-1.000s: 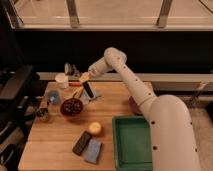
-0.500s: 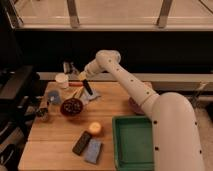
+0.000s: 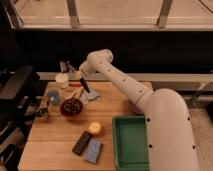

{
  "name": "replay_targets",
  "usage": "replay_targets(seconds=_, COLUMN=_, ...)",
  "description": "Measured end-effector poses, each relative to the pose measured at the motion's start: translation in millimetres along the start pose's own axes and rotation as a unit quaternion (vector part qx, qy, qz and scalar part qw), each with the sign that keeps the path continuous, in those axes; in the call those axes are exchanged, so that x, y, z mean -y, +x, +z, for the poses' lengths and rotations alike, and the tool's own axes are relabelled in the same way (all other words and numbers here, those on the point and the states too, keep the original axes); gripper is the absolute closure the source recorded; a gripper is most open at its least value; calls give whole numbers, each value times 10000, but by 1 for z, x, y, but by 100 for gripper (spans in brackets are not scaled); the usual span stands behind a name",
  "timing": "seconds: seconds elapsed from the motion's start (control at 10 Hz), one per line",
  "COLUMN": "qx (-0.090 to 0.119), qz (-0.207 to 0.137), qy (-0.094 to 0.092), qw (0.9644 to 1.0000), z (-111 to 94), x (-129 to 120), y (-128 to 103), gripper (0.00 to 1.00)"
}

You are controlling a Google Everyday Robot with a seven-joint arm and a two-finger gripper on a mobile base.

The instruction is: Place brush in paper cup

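Note:
The brush (image 3: 85,85) is a slim black stick that hangs tilted over the back of the wooden table (image 3: 55,137), its upper end up at the gripper. My gripper (image 3: 77,74) is shut on that upper end, at the tip of the white arm reaching in from the right. The paper cup (image 3: 61,80), short and off-white, stands upright on the table just left of the gripper and slightly lower. The brush's lower end is apart from the cup, to its right.
Below the brush lie a thin orange-red tool (image 3: 75,85) and a grey cloth (image 3: 93,95). A light blue cup (image 3: 53,96), dark bowl (image 3: 72,107) and small tin (image 3: 42,114) sit at left. A yellow ball (image 3: 94,128), black slab (image 3: 81,143) and green tray (image 3: 132,142) lie nearer the front.
The arm has swung left, carrying the gripper and brush closer to the paper cup. Nothing else on the table has moved.

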Motion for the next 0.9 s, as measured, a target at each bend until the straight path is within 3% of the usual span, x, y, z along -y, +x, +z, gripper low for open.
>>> replay_targets(seconds=0.2, qx=-23, qz=-127, qy=-61, qw=9999, z=9, x=8, y=10, gripper=100)
replay_targets(seconds=0.5, qx=-20, qz=-250, qy=-1, qw=9997, z=25, x=25, y=20, gripper=100)
replay_targets(seconds=0.9, qx=112, qz=-225, qy=132, qw=9996, z=46, x=32, y=10, gripper=100)
